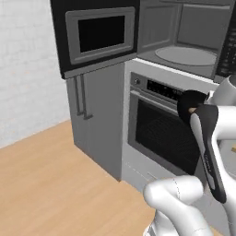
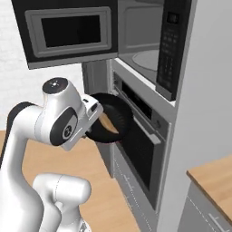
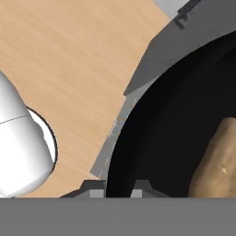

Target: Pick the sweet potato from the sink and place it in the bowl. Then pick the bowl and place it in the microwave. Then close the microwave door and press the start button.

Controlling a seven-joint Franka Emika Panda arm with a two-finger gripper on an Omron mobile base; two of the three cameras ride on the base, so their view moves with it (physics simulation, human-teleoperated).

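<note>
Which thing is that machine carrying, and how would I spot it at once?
Find the open microwave above the oven. In front of the oven, the gripper grips the rim of a shallow round black bowl. It alone holds an orange-brown sweet potato.

Black bowl (image 2: 118, 118); orange-brown sweet potato (image 3: 216, 161); black-fronted, grey-lined microwave (image 1: 184, 41); pale wood floor (image 1: 50, 184).

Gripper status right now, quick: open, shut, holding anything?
Gripper: shut on the rim of the black bowl, carried in front of the oven with the sweet potato inside.
</note>
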